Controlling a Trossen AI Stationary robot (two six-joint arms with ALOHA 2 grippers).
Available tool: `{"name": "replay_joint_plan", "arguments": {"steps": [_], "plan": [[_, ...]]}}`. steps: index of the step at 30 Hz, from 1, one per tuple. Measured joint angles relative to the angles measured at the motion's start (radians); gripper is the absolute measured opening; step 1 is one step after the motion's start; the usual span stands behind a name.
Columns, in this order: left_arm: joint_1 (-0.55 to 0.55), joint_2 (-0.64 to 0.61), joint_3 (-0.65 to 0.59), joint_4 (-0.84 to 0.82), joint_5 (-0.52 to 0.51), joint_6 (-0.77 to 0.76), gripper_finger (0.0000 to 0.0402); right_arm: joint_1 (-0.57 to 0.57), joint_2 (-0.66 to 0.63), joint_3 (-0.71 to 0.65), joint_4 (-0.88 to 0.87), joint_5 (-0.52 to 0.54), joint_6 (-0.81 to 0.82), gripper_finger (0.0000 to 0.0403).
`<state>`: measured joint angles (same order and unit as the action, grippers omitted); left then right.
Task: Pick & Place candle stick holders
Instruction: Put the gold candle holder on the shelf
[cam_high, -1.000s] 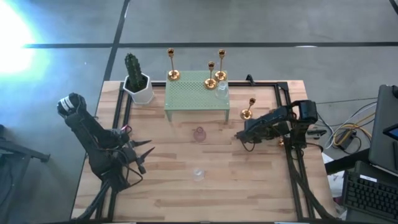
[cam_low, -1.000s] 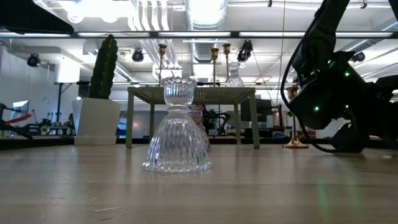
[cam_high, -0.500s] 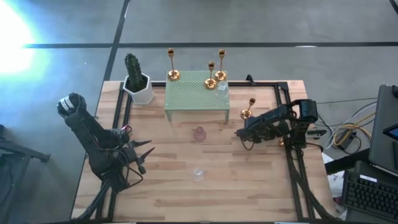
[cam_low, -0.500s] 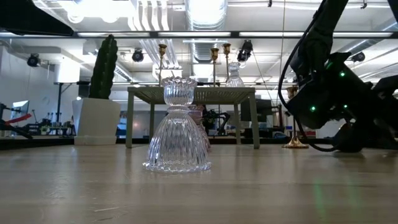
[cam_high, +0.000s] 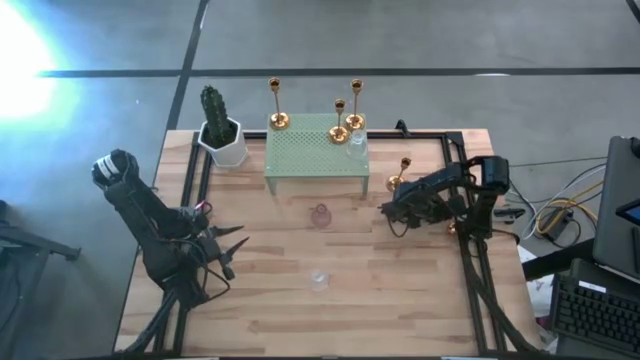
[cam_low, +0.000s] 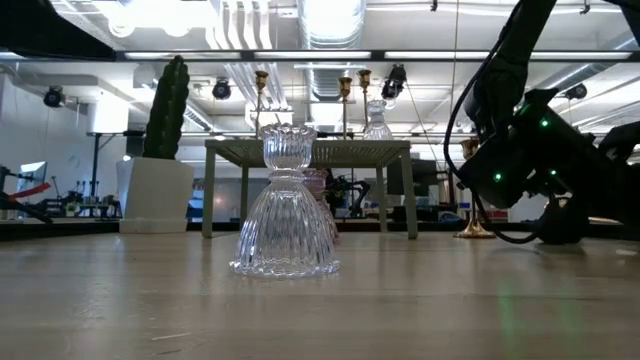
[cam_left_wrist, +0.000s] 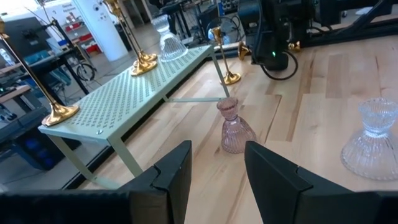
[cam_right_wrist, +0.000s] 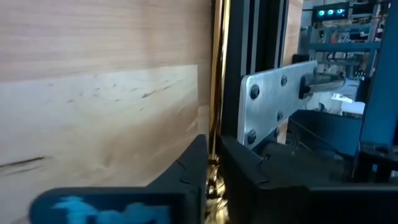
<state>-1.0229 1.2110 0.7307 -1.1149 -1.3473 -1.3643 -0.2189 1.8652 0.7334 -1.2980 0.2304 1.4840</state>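
Observation:
A gold candle stick holder (cam_high: 400, 176) stands on its round base at the table's right side. My right gripper (cam_high: 392, 204) is at another one, lying by the right rail, and its stem (cam_right_wrist: 214, 74) shows in the narrow gap between the fingers. My left gripper (cam_high: 232, 243) waits open at the left, clear of everything. Three gold holders (cam_high: 339, 122) and a clear glass one (cam_high: 357, 150) stand on the green stand (cam_high: 315, 152). A pink glass holder (cam_high: 320, 215) and a clear glass one (cam_high: 319, 280) stand on the table. My right gripper has the lying gold holder's slim stem (cam_right_wrist: 214, 124) between its two fingers, one finger (cam_right_wrist: 194, 163) on each side. The fingers themselves hide the place of contact. The holder lies on its side along the rail.
A cactus in a white pot (cam_high: 220, 135) stands at the far left beside the stand. Black frame rails (cam_high: 456, 170) run along the table's sides. The pink holder (cam_left_wrist: 233, 127) and the clear one (cam_left_wrist: 376, 134) stand ahead of my left gripper.
My right gripper has crept toward the table's far edge, closer to the gold holder. The holder has stayed where it lay.

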Motion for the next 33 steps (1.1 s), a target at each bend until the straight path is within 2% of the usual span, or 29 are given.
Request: {"name": "replay_joint_plan", "arguments": {"steps": [5, 12, 17, 21, 25, 33], "plan": [[0.000, 0.000, 0.000, 0.000, 0.023, 0.000, 0.0154, -0.022, -0.003, -0.010, 0.022, -0.001, -0.067, 0.0012], [0.000, 0.000, 0.000, 0.000, 0.022, 0.000, 0.0154, 0.002, -0.037, 0.021, 0.019, -0.092, -0.141, 0.0010], [0.000, 0.000, 0.000, 0.000, 0.021, 0.000, 0.0154, 0.056, -0.097, 0.065, -0.007, -0.214, -0.189, 0.0009], [-0.001, 0.000, 0.000, 0.000, 0.021, 0.000, 0.0154, 0.087, -0.160, 0.072, -0.149, -0.215, -0.150, 0.0008], [-0.001, 0.000, 0.000, 0.000, 0.021, 0.000, 0.0154, 0.119, -0.224, 0.069, -0.181, -0.225, -0.126, 0.0006], [-0.001, 0.000, 0.000, 0.000, 0.020, 0.006, 0.0154, 0.224, -0.324, 0.082, -0.185, -0.356, -0.174, 0.0006]]}}
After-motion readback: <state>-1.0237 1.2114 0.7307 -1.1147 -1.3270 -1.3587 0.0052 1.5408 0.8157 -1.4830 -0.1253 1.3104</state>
